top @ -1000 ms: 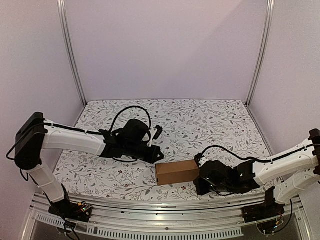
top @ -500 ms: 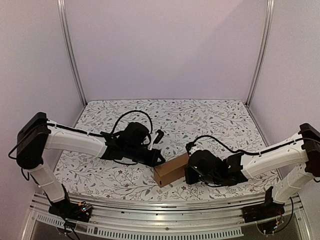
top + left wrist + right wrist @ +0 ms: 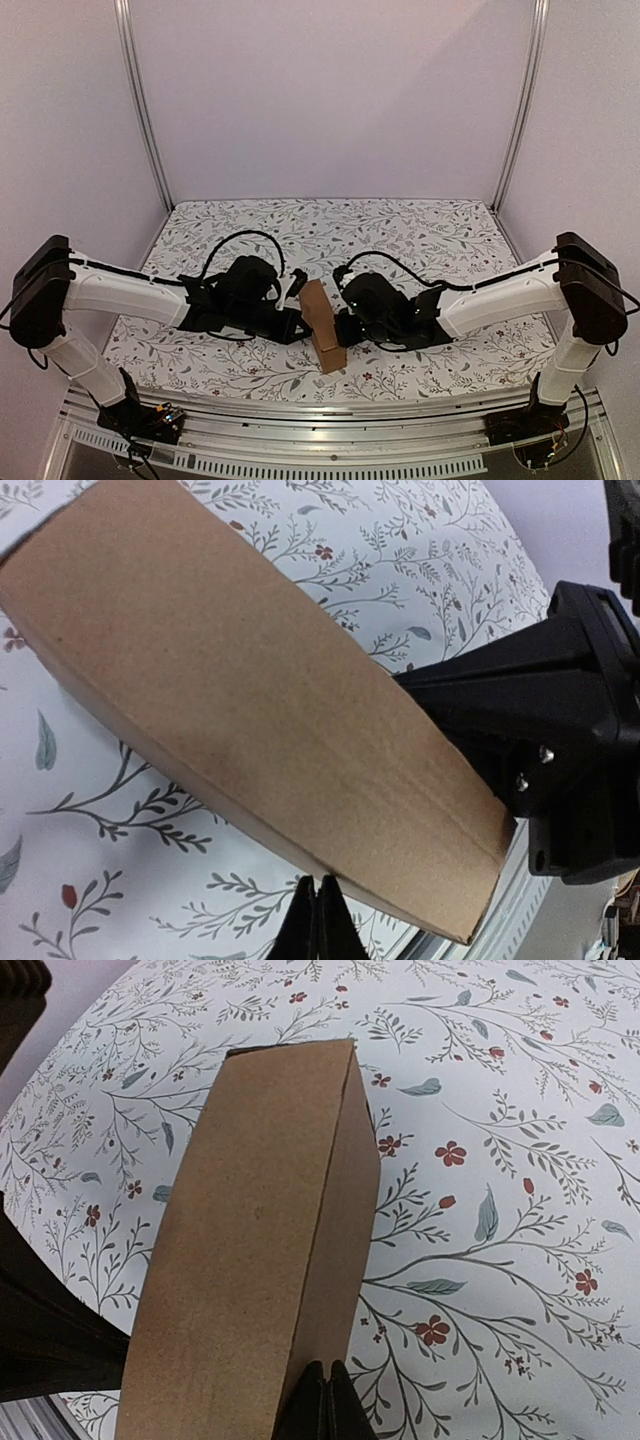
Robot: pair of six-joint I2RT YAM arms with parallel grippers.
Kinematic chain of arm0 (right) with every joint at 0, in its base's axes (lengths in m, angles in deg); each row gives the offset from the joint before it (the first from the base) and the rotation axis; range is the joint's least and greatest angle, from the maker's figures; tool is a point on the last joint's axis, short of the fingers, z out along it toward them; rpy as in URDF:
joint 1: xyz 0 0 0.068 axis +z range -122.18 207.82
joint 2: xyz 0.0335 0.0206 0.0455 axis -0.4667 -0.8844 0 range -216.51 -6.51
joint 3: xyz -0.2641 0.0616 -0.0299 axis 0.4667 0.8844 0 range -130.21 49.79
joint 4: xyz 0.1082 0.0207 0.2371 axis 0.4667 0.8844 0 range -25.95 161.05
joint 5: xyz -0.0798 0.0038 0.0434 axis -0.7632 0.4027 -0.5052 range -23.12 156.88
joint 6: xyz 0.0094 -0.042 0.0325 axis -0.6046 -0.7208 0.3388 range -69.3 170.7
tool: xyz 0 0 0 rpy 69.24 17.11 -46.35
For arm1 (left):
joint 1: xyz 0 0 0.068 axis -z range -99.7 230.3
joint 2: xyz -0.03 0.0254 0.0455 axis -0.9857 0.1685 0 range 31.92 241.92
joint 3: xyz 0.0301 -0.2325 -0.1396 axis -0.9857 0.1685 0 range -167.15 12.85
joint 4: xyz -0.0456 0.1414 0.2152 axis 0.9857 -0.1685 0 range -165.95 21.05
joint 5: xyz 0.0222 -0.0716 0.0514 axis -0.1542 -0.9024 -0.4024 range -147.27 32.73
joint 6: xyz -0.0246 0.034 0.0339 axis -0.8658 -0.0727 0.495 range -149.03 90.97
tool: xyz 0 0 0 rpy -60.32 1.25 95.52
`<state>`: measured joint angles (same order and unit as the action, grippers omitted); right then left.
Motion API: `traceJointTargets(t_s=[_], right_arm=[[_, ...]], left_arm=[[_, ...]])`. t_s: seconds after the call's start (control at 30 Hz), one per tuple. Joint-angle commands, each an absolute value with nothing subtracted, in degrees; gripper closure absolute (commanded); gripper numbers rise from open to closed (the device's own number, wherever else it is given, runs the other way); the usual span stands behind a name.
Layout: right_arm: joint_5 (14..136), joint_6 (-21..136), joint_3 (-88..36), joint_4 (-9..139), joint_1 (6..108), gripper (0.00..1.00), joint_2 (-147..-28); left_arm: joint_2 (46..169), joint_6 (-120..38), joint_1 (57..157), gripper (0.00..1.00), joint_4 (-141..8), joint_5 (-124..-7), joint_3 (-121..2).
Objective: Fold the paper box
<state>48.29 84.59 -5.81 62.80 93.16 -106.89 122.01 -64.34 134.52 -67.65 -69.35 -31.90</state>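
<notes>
PAPER BOX PINNED BETWEEN TWO ARMS: The paper box (image 3: 323, 332) sits near the front-centre of the flower-print bench (image 3: 430, 240). Its long axis runs roughly front-to-back and a little askew, and it is flanked by the left pincer (image 3: 318, 925) and the right pincer (image 3: 325, 1402). Both pincers have their fingers pressed together w/ nothing between them. Each noses its closed tip at a long side of the carton (L arm from the left, R arm from the right) rather than clamping it.

Step in hand, by the look of it: late-stage shaping. The body is already a closed sleeve, and the two arms appear to be squaring it up or swinging it round to reach an end. The next move prob. calls for one pincer to brace a long side while the other presses or tucks whatever end flap is left. The touch should be light, since so slim a carton could skid or tip over on the cloth.

The carton is plain brown cardboard w/ no print – narrow and rectangular, w/ crisp long edges and flat, smooth faces. The right wrist view shows a dark sliver at the far end, poss. an unclosed flap, but it is too small to tell. The box lies flat and is not propped on one end, the overhead view shows.
</notes>
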Motion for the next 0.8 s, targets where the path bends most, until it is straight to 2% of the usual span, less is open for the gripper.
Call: traceJointTargets(t_s=[0.0, 0.33, 0.57, 0.77], right_arm=[[51.3, 81.9, -8.3, 61.8, 92.5, 1.00, -109.1], [52.3, 80.5, -3.8, 63.2, 89.3, 1.00, -104.6], [61.9, 79.9, -1.1, 62.7, 85.1, 1.00, -102.7], [70.6, 83.0, -1.4, 58.8, 82.7, 1.00, -108.0]], left_arm=[[118.4, -65.1, 134.0, 1.00, -67.9, -66.5, -29.2], [116.8, -63.8, 133.8, 1.00, -75.1, -60.0, -30.8], [118.4, -63.3, 133.7, 1.00, -75.8, -59.0, -32.5], [120.1, -62.7, 133.6, 1.00, -76.0, -59.4, -34.7]])
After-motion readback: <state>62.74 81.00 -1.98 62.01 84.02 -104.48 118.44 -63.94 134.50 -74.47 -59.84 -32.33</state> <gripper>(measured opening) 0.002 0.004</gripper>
